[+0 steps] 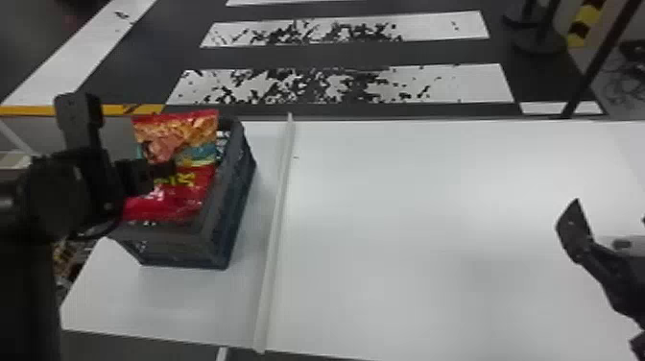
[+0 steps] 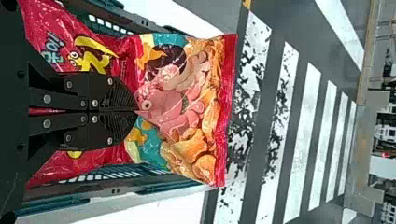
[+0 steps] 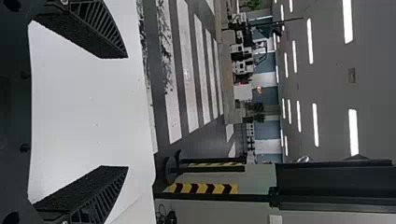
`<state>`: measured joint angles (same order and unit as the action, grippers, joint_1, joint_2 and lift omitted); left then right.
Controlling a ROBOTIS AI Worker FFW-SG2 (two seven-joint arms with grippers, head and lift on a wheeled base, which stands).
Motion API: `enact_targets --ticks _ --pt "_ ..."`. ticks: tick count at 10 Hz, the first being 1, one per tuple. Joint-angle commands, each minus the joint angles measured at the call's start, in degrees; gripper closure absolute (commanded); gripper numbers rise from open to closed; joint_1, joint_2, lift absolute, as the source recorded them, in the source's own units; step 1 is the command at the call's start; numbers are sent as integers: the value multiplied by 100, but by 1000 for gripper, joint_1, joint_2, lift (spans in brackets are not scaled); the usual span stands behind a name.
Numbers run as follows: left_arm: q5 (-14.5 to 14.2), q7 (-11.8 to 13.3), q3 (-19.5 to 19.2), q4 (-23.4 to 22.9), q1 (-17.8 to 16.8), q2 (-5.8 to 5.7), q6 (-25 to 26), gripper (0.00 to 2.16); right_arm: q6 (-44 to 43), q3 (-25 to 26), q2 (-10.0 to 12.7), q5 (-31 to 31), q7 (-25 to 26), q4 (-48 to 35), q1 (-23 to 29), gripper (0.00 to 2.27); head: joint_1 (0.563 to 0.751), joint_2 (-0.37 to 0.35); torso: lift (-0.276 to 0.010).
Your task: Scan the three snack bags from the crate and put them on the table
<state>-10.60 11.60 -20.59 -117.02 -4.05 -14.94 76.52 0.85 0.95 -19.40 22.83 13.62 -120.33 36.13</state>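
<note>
first, with my left gripper (image 2: 135,111) fully closed at the snack bag (image 2: 187,88), hold unclear to me, i should verify purchase before lifting clear of the crate (image 1: 185,247).

Print on the bag, stripes behind the table; no word made out for certain.
The bag (image 2: 187,95) bears large yellow lettering (image 2: 93,46) on its red part, partly hidden, with smaller pale-blue lettering (image 2: 53,49) beside it. In the head view the yellow print shows too, too blurred to make out. Beyond the table (image 3: 93,116), a strip (image 3: 203,188) near a black post carries yellow-and-black warning marks, and white crossing bars (image 3: 186,70) mark the floor.
</note>
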Motion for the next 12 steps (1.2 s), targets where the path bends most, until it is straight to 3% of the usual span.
enact_targets --ticks 1,4,9,11,12 --pt "-4 0 11 -23 1 9 -27 1882 35 10 -2 -25 0 -25 17 16 695 134 -94" --pt "-170 -17 -33 -489 168 35 -27 1882 35 37 7 -25 0 -34 34 16 695 128 -94" --pt "-170 -61 -191 -946 414 44 -27 1882 87 45 33 -25 0 -105 43 16 695 119 -94" --pt "-170 -17 -314 -1297 748 106 -678 1885 123 28 68 -16 0 -131 52 16 695 129 -94" --pt "-170 44 -358 -1552 889 123 -730 1885 123 19 77 -25 0 -140 52 16 695 131 -94"
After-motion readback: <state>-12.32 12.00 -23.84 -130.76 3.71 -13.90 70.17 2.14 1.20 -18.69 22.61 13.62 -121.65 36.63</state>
